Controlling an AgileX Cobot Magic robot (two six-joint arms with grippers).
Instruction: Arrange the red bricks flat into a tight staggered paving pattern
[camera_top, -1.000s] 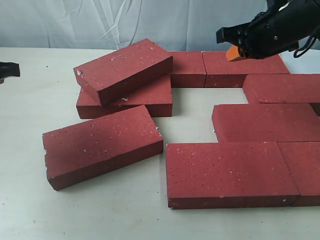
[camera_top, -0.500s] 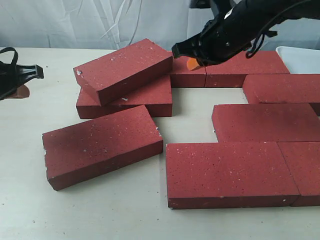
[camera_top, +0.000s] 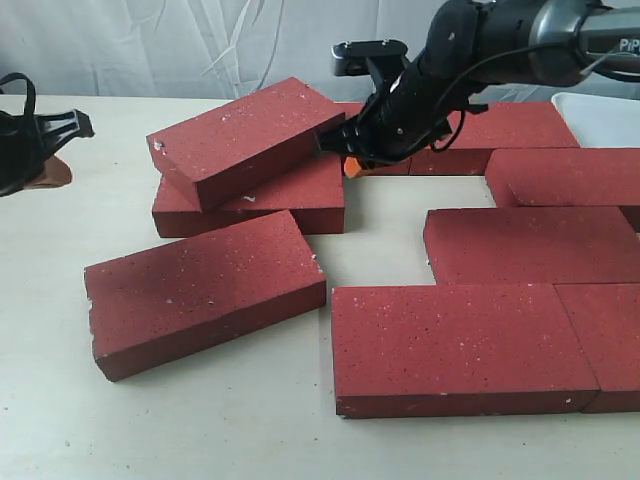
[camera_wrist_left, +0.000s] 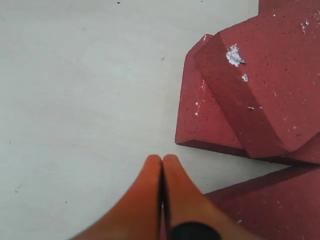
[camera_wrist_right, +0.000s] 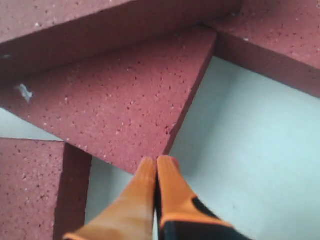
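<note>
Several red bricks lie on the table. One tilted brick (camera_top: 245, 140) leans on a flat brick (camera_top: 250, 205). A loose brick (camera_top: 205, 290) lies askew at the front left. Others lie flat in rows: front (camera_top: 460, 345), middle right (camera_top: 535, 243), back (camera_top: 500, 125). My right gripper (camera_top: 350, 168) is shut, its orange tips at the right end of the stacked pair. In the right wrist view the shut right gripper (camera_wrist_right: 156, 162) is above the corner of the flat brick (camera_wrist_right: 125, 100). My left gripper (camera_top: 48, 170) is shut and empty at the far left. The left wrist view shows that gripper (camera_wrist_left: 162, 160) short of the stacked bricks (camera_wrist_left: 270, 90).
A white tray (camera_top: 605, 115) sits at the back right beyond the bricks. A white cloth hangs behind the table. Bare tabletop (camera_top: 60, 260) shows at the left and front left, with a gap (camera_top: 385, 215) between the stacked pair and the right-hand rows.
My right arm swept from the back right leftward and down to the stacked pair's right end. The left gripper came further into view at the left edge. No brick has moved.
</note>
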